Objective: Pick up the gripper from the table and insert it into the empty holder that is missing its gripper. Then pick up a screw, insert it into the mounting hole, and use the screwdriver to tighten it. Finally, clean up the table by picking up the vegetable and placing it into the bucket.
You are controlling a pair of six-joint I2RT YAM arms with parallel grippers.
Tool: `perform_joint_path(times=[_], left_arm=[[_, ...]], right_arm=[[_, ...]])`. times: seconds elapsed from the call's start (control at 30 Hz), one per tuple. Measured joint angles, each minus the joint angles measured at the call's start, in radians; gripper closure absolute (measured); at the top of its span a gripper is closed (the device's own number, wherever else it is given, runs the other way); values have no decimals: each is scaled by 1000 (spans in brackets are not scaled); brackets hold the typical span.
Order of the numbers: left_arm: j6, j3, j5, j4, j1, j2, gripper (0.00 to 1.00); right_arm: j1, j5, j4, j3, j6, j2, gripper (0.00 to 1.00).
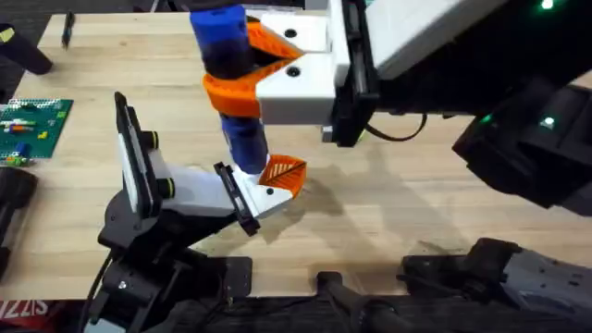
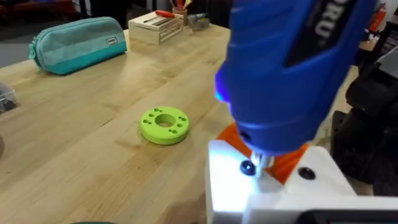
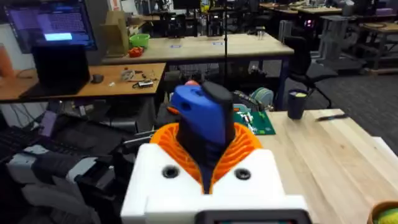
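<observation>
The step in hand looks like tightening the screw. Whether the left gripper (image 1: 264,190) is spread or pressed together I cannot tell. It carries the holder (image 2: 236,186), a white block on a black plate, low over the table (image 1: 416,203) near its middle. The orange gripper (image 1: 284,173) already sits in the holder, its lattice pointing away from the left arm. The screwdriver (image 1: 229,79) stands almost upright above it. Its tip meets the holder's face beside a dark screw (image 2: 247,167), touching or just beside the head; I cannot tell which. The right gripper (image 3: 202,134) is pinching the screwdriver's blue body between its orange pads (image 3: 245,149), high on the handle.

To do this well, the bit should seat squarely in the screw head before any turning, with the tool kept in line with the hole. Downward pressure ought to stay light, since the holder hangs on the left arm and could yield. That arm should hold steady. A tilted tool may slip off and mar the plastic, or knock the orange part askew.

As for containers, a teal pouch (image 2: 78,36) lies zipped shut at the table's far side, contents hidden. Right of it stands a pale box (image 2: 155,26) with small items in it, too small to name. A green ring (image 2: 163,125) lies loose on the wood, nearer the holder.
</observation>
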Motion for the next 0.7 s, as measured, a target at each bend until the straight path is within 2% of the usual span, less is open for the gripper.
perform_joint_path(times=[0.7], left_arm=[[0, 0, 0, 0, 0, 0, 982]], right_arm=[[0, 0, 19, 0, -50, 0, 957]])
